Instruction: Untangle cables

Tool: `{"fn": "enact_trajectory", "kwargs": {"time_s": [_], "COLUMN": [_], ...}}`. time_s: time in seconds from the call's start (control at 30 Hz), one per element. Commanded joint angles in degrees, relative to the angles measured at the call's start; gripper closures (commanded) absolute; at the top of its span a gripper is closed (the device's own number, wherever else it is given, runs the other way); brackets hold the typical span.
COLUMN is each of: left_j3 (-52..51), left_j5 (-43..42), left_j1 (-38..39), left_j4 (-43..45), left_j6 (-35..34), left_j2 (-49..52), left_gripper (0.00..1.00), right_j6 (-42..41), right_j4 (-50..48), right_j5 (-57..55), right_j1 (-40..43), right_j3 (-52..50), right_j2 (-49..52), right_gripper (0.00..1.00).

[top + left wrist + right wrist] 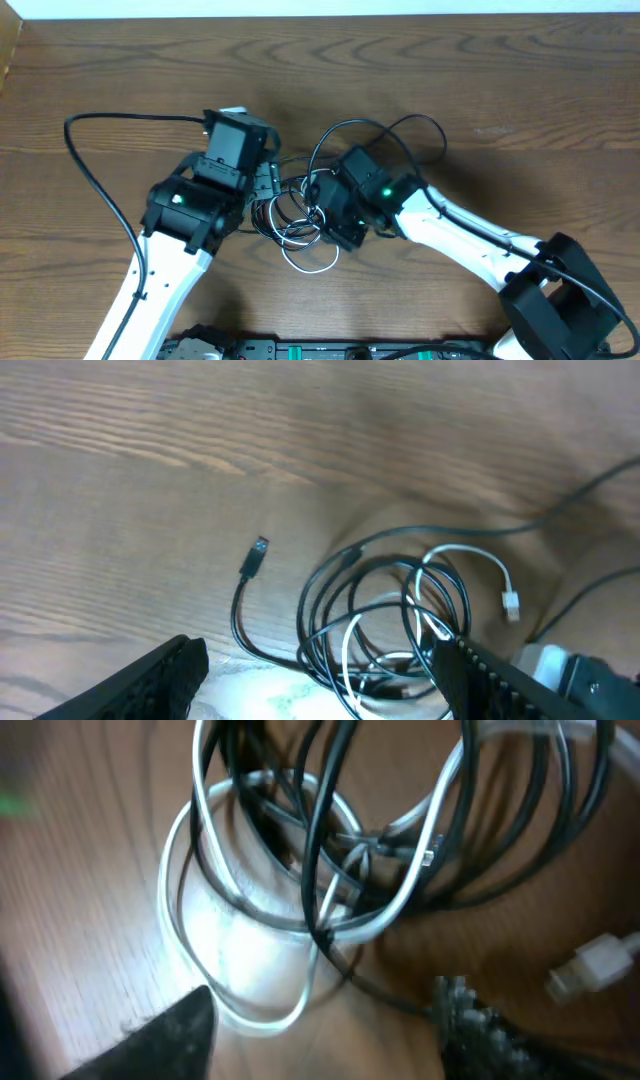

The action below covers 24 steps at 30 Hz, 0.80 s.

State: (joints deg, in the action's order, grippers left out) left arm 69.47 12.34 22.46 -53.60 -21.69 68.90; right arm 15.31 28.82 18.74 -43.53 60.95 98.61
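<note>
The black cable (283, 208) and the white cable (311, 264) lie coiled together in one tangle on the wooden table between my two grippers. In the left wrist view the black cable (330, 595) trails a loose plug end (255, 557) to the left, and the white cable (462, 555) ends in a small white plug (511, 603). My left gripper (320, 682) is open, its fingers high above the table, to the left of the tangle. My right gripper (320, 1032) is open over a white cable loop (240, 1012), with black cable strands (322, 840) crossing it.
A thick black arm wire (92, 172) curves off the left arm, and another (420, 125) arcs behind the right arm. The same white plug (596, 965) lies at the right in the right wrist view. An equipment strip (300, 350) lines the table's front edge.
</note>
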Motion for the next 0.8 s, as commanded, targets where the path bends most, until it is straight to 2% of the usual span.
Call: {"fn": "enact_trajectory", "kwargs": {"time_s": [0.0, 0.03, 0.13, 0.17, 0.2, 0.27, 0.33, 0.5, 0.63, 0.77], "left_j3": [0.94, 0.94, 0.9, 0.9, 0.9, 0.9, 0.9, 0.9, 0.9, 0.9], "left_j5": [-2.73, -2.71, -2.71, -2.69, -2.71, -2.71, -2.71, -2.71, -2.71, -2.71], "left_j1": [-1.95, -1.92, -1.92, -1.92, -1.92, -1.92, -1.92, -1.92, -1.92, -1.92], "left_j4": [-0.28, -0.42, -0.85, -1.09, -1.27, -1.46, -1.66, -1.86, -1.86, -1.86], "left_j6": [-1.73, -1.73, -1.73, -1.7, -1.73, -1.73, -1.73, -1.73, -1.75, -1.75], "left_j2": [0.11, 0.11, 0.11, 0.11, 0.11, 0.11, 0.11, 0.11, 0.11, 0.11], "left_gripper": [0.23, 0.23, 0.23, 0.23, 0.23, 0.23, 0.23, 0.23, 0.22, 0.23], "right_j6": [-2.86, -4.68, -7.08, -7.96, -9.68, -13.09, -13.99, -14.93, -15.72, -15.69], "right_j4": [-6.01, -9.68, -13.16, -14.36, -16.06, -18.27, -19.02, -18.93, -18.93, -18.91], "right_j5": [-1.29, -1.29, -1.29, -1.29, -1.53, -2.82, -2.78, -2.75, -2.75, -2.75], "right_j1": [-0.39, -0.39, -0.39, -0.39, -0.39, -0.39, -0.39, -0.42, -0.39, -0.39], "right_j3": [-1.49, -2.25, -2.82, -2.89, -2.91, -2.91, -2.91, -2.91, -2.91, -2.91], "right_j2": [-0.76, -0.74, -0.7, -0.61, -0.22, 1.22, 2.64, 4.81, 5.55, 5.55], "right_gripper": [0.46, 0.52, 0.58, 0.63, 0.72, 0.78, 0.78, 0.65, 0.6, 0.62]}}
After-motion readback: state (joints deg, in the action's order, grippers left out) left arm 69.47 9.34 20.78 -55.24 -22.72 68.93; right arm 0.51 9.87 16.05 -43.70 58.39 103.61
